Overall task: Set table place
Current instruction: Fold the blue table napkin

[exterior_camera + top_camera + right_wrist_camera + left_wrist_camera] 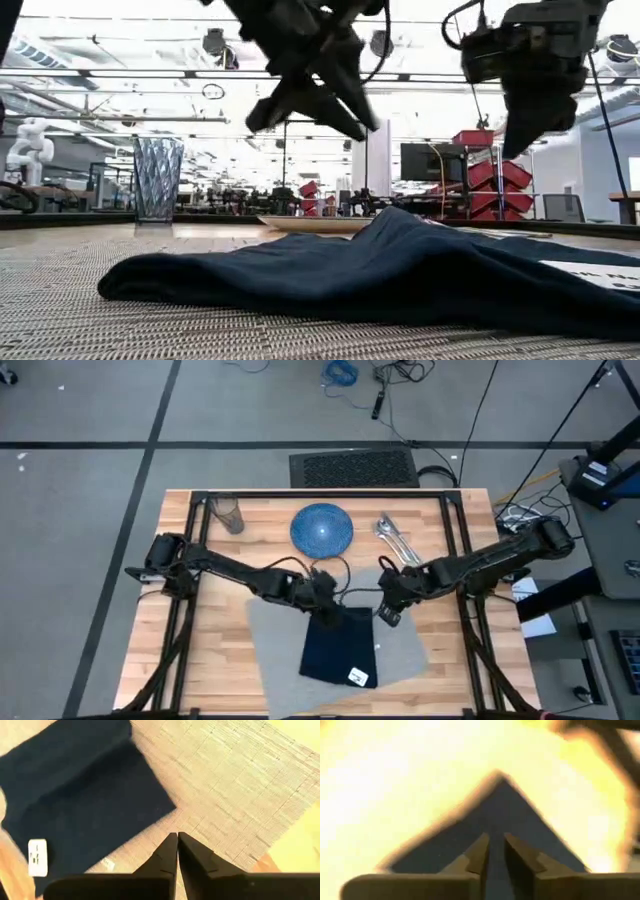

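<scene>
The navy napkin point(338, 645) lies flat on the grey woven placemat point(400, 650) near the table's front edge, slightly humped in the middle point(390, 225), its white tag point(37, 856) at the near end. My left gripper point(325, 595) hovers above the napkin's far edge, fingers point(482, 852) almost together, holding nothing. My right gripper point(388, 608) hangs shut over the placemat's far right part point(225, 780), beside the napkin. The blue plate point(322, 528), the glass point(230, 515) and the silver cutlery point(395, 540) sit on the bare wood at the far side.
The black metal frame point(320, 493) runs along the table's far edge and down both sides. Bare wood point(215, 650) shows left and right of the placemat. In the low view the glass point(157, 178) stands at the far left, behind the napkin point(330, 270).
</scene>
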Motion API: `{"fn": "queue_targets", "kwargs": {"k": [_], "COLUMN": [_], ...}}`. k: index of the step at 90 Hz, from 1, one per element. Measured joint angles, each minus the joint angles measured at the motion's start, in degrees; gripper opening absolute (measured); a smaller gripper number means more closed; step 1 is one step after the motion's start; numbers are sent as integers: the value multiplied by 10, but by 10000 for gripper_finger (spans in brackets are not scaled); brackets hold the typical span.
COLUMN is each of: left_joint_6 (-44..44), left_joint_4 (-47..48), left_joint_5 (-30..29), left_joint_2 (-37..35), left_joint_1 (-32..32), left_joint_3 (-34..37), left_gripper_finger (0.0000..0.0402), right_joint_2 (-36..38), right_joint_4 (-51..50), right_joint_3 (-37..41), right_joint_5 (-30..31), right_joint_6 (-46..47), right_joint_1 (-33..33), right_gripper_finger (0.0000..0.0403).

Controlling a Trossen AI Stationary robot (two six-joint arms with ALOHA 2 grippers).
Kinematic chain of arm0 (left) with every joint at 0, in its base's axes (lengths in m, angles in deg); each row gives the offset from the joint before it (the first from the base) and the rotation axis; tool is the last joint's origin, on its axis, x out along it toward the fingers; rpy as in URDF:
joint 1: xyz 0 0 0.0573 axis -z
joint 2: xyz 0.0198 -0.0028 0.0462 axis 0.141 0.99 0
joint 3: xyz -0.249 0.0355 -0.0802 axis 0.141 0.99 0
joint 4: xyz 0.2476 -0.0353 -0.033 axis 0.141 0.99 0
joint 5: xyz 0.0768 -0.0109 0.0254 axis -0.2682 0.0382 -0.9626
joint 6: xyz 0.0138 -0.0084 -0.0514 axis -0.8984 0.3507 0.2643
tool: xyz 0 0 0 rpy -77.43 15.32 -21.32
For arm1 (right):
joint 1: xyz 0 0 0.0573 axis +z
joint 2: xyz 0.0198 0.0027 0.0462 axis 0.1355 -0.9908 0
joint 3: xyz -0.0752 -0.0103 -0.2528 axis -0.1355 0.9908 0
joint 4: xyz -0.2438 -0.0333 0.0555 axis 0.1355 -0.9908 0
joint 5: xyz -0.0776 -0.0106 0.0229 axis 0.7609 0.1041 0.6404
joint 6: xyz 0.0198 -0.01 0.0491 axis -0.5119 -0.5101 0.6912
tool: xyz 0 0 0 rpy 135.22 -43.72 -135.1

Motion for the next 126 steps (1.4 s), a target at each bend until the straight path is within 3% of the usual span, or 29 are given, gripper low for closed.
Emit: {"fn": "queue_targets", "kwargs": {"k": [7, 28, 65, 88, 104, 117, 126], "left_joint_6": [58, 127, 126, 185, 116, 96, 101], "left_joint_4": [76, 130, 396, 398, 301, 237, 249], "left_joint_5": [-49, -40, 14, 96, 143, 164, 150], "left_joint_2": [7, 29, 235, 255, 255, 254, 256], "left_joint_1": [-11, -27, -26, -37, -38, -32, -31], "left_joint_3": [-51, -128, -428, -436, -436, -421, -412], "left_gripper_finger": [5, 5, 0, 0, 4, 34, 66], "right_joint_2": [12, 68, 179, 181, 181, 181, 181], "right_joint_4": [-3, 1, 23, 18, 11, 4, 2], "right_joint_3": [11, 57, 122, 124, 124, 124, 124], "right_joint_5": [0, 9, 47, 47, 49, 49, 49], "right_joint_6": [5, 41, 83, 65, 57, 41, 32], "right_joint_1": [12, 39, 72, 72, 72, 72, 72], "right_gripper_finger": [0, 0, 0, 0, 0, 0, 4]}}
